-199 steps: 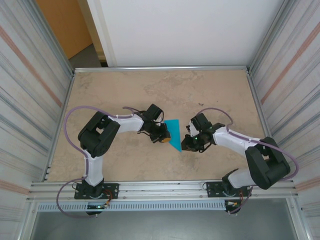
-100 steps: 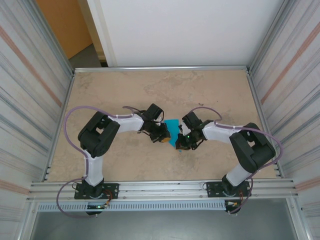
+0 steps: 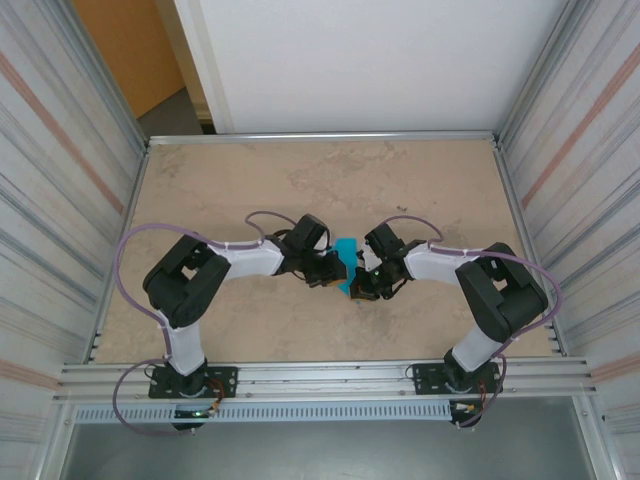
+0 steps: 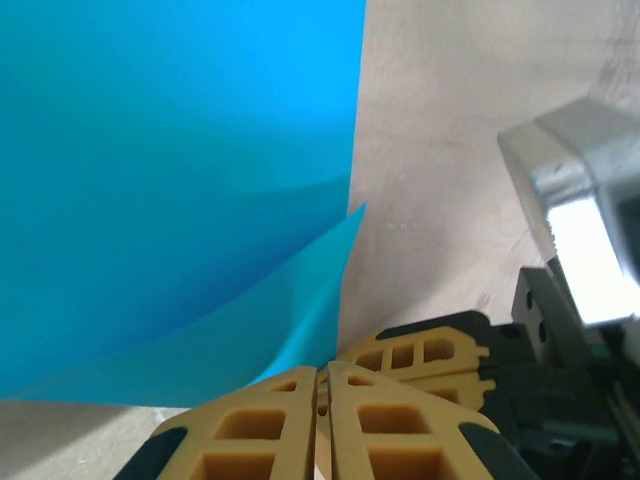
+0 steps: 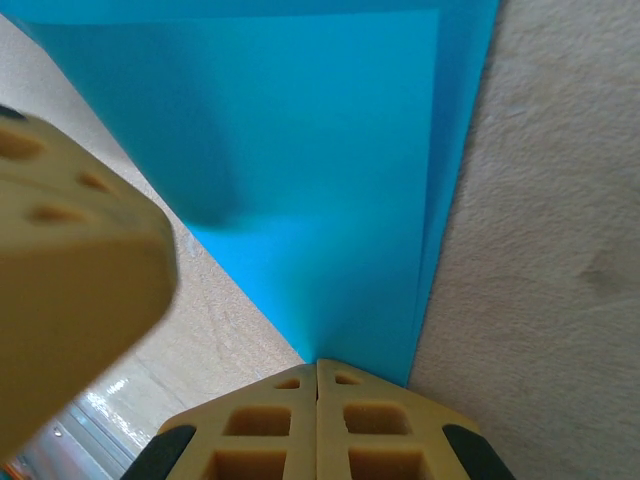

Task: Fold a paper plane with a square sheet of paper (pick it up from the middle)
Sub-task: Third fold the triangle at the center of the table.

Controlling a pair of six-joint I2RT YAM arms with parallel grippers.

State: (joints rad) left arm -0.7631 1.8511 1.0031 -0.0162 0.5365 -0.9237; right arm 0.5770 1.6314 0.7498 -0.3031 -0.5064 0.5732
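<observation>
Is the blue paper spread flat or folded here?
Folded: the paper is doubled, one layer's edge just inside the other's.

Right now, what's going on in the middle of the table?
Both arms meet over the turquoise sheet of paper in the middle of the table. The left gripper is slightly open beside a raised flap of it. The right gripper is pinched shut on a corner. The sheet is partly folded, with layers overlapping, and is not yet a plane.
</observation>
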